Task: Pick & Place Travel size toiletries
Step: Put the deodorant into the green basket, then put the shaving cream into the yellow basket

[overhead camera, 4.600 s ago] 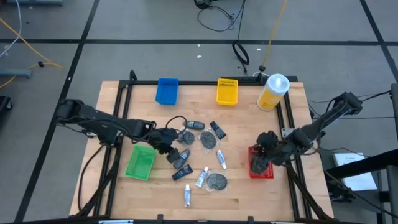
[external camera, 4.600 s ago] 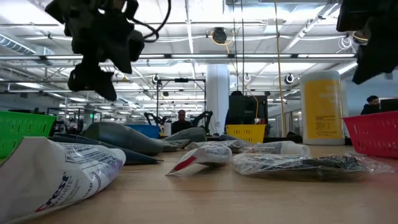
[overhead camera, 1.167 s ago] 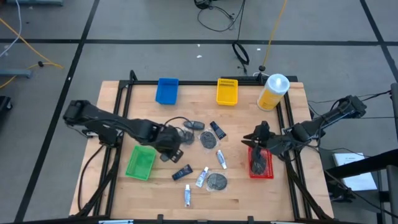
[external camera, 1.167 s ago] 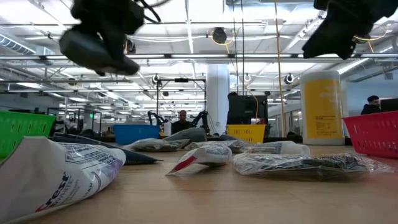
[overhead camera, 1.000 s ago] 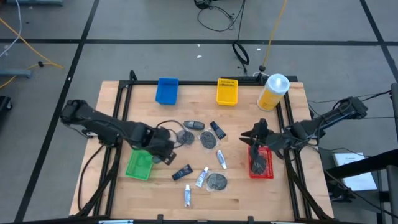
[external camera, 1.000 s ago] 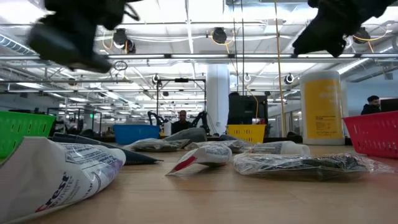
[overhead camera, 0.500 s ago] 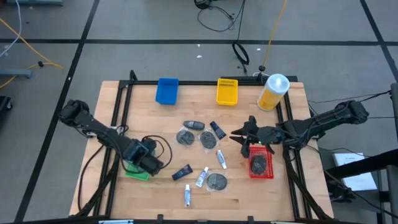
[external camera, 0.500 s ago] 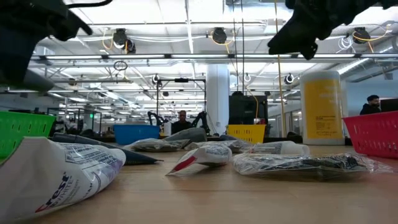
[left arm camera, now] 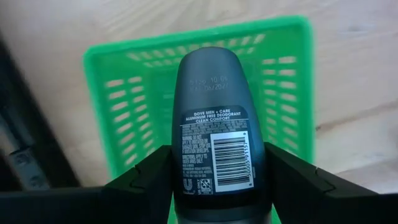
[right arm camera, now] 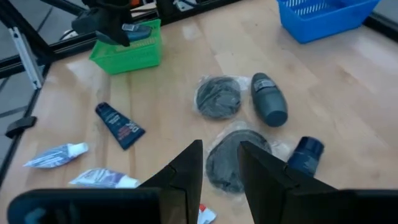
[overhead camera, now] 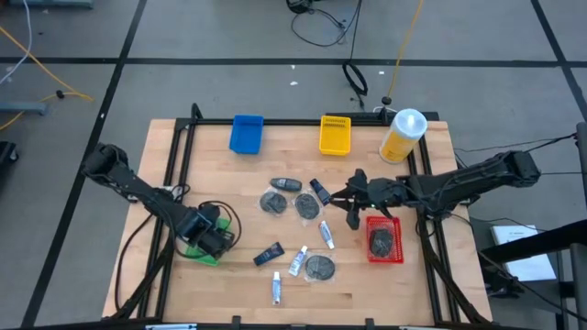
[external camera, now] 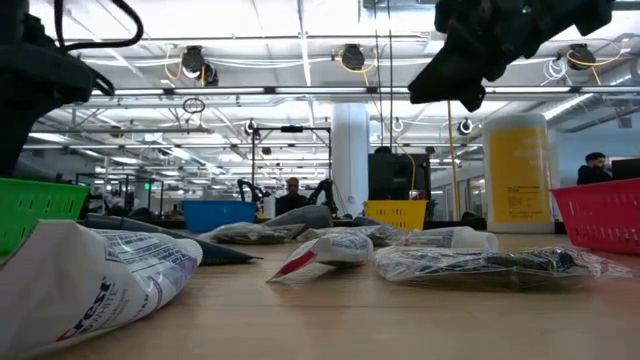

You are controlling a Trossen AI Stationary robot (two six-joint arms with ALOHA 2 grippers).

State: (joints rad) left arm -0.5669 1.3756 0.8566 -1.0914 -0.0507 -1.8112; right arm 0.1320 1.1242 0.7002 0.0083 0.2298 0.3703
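Above the green tray (left arm camera: 124, 112), near the table's left edge, the left gripper (overhead camera: 213, 240) hangs clamped on a dark deodorant bottle (left arm camera: 217, 134). Its two fingers press the bottle's sides, barcode label facing the wrist camera. Tray appears empty beneath it.

Judgement: placing step in hand. To do it well, centre the bottle over the tray floor, lower until it is inside the walls, then release; letting go from height risks a bounce onto the wood.

Right gripper (overhead camera: 356, 203) is over the table's middle-right, just beside the red tray (overhead camera: 396, 255), which holds one dark disc (overhead camera: 381, 241). Fingers (right arm camera: 186, 168) slightly parted, holding nothing. Below it in the wrist view: two grey discs (right arm camera: 217, 96), another dark bottle (right arm camera: 269, 107), a dark tube (right arm camera: 119, 126).

White tubes (overhead camera: 295, 265) and another disc (overhead camera: 319, 267) lie toward the table's front. Much sorting left.
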